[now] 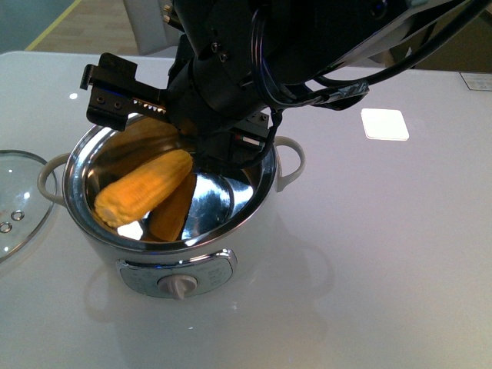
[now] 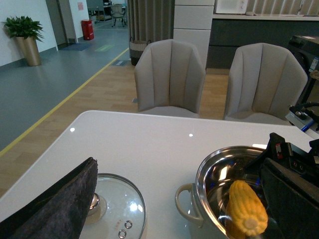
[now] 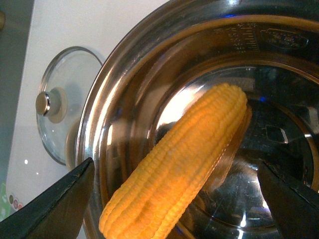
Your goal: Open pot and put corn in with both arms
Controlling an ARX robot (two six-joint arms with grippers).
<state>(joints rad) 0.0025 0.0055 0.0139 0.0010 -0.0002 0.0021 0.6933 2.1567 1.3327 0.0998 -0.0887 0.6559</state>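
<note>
Fingers of the right gripper point(image 3: 174, 199) stand wide apart on either side of the corn point(image 3: 179, 172) and, in the right wrist view, touch it nowhere; they hold nothing. That gripper hangs over the open pot point(image 1: 175, 231), just above its far rim, as the front view shows. The left gripper's fingers point(image 2: 55, 204) show as two dark padded edges in its own wrist view, wide open and gripping nothing; they sit over the lid point(image 2: 119, 209).

Near the pot's front is its silver panel with a dial. Inside the pot, the corn lies tilted, one end low in the bowl and the other propped against the steel wall; a mirror image of it shows in the shiny metal. Beside the pot, on its left in the front view, the glass lid point(image 1: 19, 200) rests flat on the white table point(image 1: 369, 254), knob up, apart from the pot.

Judged from this, both parts look nearly done: lid off, corn inside and released. What seems left is to grip the corn again, lay it down in the pot and then lift the arms clear. Beyond the pot, two grey chairs point(image 2: 169, 77) stand past the table's far edge.
</note>
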